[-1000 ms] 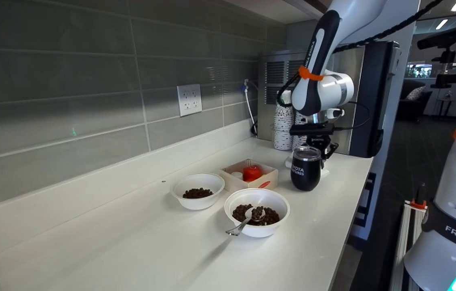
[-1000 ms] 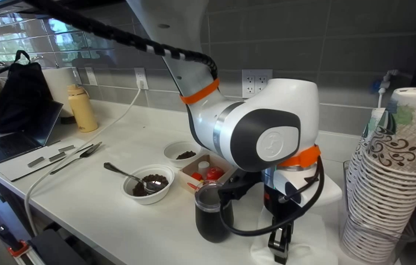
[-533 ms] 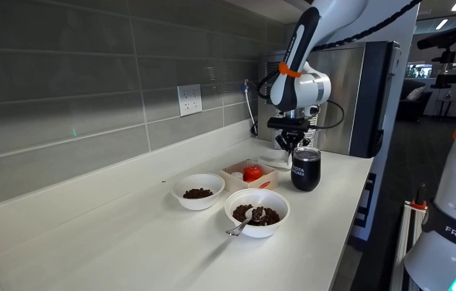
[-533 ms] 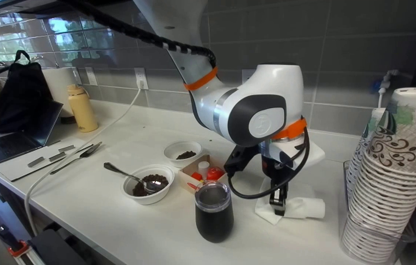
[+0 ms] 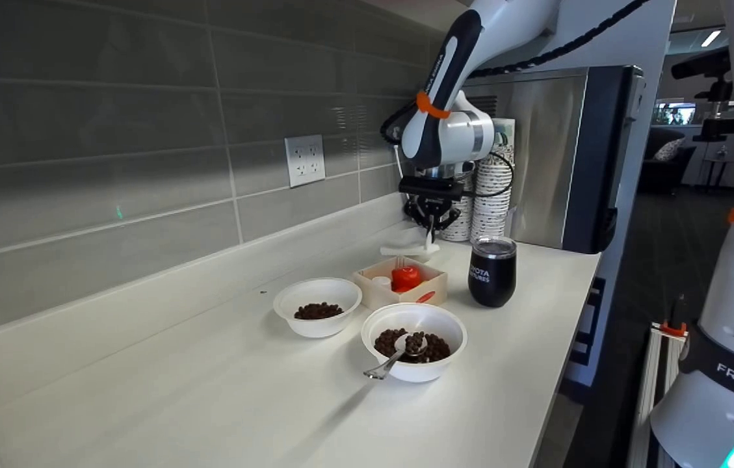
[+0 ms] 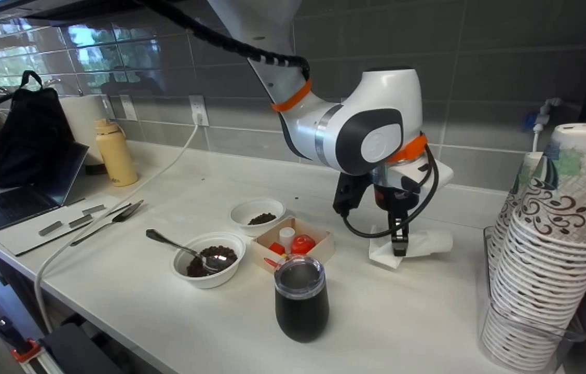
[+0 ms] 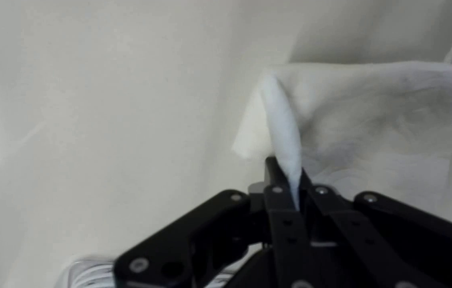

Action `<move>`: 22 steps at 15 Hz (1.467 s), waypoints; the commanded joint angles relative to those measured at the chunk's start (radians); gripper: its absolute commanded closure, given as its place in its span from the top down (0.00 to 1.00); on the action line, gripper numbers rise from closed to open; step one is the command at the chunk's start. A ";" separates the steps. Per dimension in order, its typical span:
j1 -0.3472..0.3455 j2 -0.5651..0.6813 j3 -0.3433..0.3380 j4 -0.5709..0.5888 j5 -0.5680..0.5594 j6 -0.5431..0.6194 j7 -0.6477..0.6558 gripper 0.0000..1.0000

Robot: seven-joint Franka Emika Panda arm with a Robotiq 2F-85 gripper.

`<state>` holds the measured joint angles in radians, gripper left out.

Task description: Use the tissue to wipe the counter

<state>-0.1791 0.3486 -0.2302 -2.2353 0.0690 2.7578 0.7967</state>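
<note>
"While the white jointed arm hangs over the smooth cream flat counter, what's the black two-fingered gripper doing?"

"Pinching. It clamps a fold of the thin white crumpled paper tissue; that fold pokes up between its tips in the wrist view."

"Where's the tissue? Pick one landmark."

"Fine: the pale square open-topped box, wood or card, can't tell. Tissue's near it, between it and the tall stacks of white patterned paper cups. In an exterior view the tissue is behind the box. It's low, at the counter; whether its whole underside touches, can't tell."

"Inside the box?"

"Shiny red round thing, small white cylinder, smaller red piece."

"Around it?"

"Clear-lidded black rounded tumbler, upright, just beside the box. Round white bowl, just beside too, holding small dark brown balls. Second round white bowl, near the box, same brown balls, plus a shiny metal spoon resting in it, handle over the rim, pointing away from the box."

"Farther off?"

"Well apart from the box, on the opposite side from the tissue: tall yellow bottle, open dark laptop, soft black backpack."
</note>
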 commanded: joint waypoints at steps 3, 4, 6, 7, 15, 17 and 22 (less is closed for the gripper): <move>0.108 -0.178 -0.036 -0.095 -0.068 -0.065 -0.038 0.02; 0.129 -0.217 -0.041 -0.122 -0.105 -0.085 -0.028 0.02; 0.169 -0.303 -0.038 -0.179 -0.218 -0.138 0.012 0.02; 0.177 -0.344 -0.025 -0.202 -0.279 -0.165 0.034 0.02; 0.229 -0.565 0.270 -0.344 -0.354 -0.232 -0.026 0.02; 0.268 -0.548 0.316 -0.338 -0.269 -0.218 -0.111 0.02; 0.343 -0.416 0.373 -0.267 -0.065 -0.148 -0.381 0.02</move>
<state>0.1327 -0.1574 0.1373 -2.5537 -0.1180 2.5661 0.5918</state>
